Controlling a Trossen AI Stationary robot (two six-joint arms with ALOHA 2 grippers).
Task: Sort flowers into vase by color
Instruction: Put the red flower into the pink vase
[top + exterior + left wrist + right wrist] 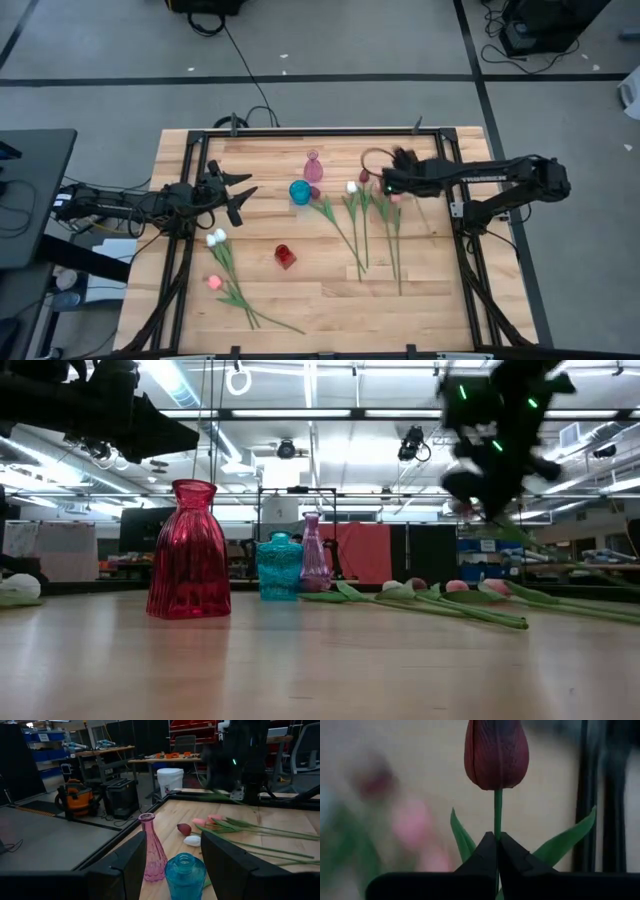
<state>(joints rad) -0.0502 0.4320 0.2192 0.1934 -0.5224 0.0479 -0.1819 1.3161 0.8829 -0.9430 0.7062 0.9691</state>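
Observation:
My right gripper [496,838] is shut on a dark maroon tulip [496,755] above the far right of the table [300,300], over a group of pink, white and maroon flowers [372,225] lying flat. In the low view my right gripper [492,450] is a blur well above the tabletop. Three vases stand on their bases: pink [313,167], teal [300,192] and red [285,256]. My left gripper [244,187] waits open at the left edge, level, facing the pink vase [152,850] and teal vase [185,875]. More flowers [235,285] lie near left. My right gripper pinches the tulip's thin green stem [497,817] between its two fingertips [487,851], a short way below the head. The fingers slant down from the table's right. The head stands beyond the fingertips, and leaves [462,840] spread on either side. The stem's lower end is hidden.
Black frame rails [465,260] run along the table's left, right and far edges. A brown cable loop [374,153] sticks out from my right arm. Bare wood [330,300] shows at the near middle. The room behind holds benches and a person-free aisle.

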